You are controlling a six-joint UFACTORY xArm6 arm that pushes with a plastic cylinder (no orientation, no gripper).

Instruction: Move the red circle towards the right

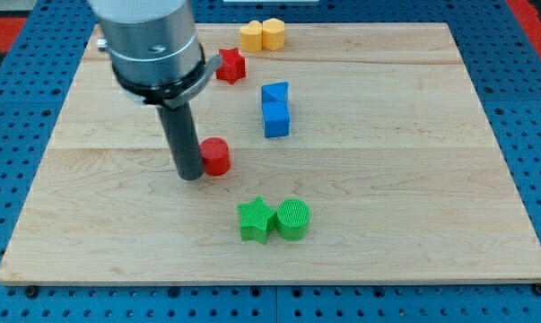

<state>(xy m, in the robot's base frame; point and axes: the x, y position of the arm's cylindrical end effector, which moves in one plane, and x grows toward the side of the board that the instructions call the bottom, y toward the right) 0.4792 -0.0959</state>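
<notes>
The wooden counter (414, 179) is the landmark, a pale board of joined planks lying on a blue pegboard (10, 135) studded with holes. Near the counter's top edge, a yellow heart-shaped block (251, 37) and a yellow hexagonal block (273, 33) sit touching, side by side. Below and to their left stands a red star block (231, 65). Toward the counter's middle, a blue triangular block (274, 91) touches a blue cube (276, 118) just beneath it. Nearer the counter's bottom edge, a green star block (256, 220) touches a green cylinder (293, 218) on its right.
</notes>
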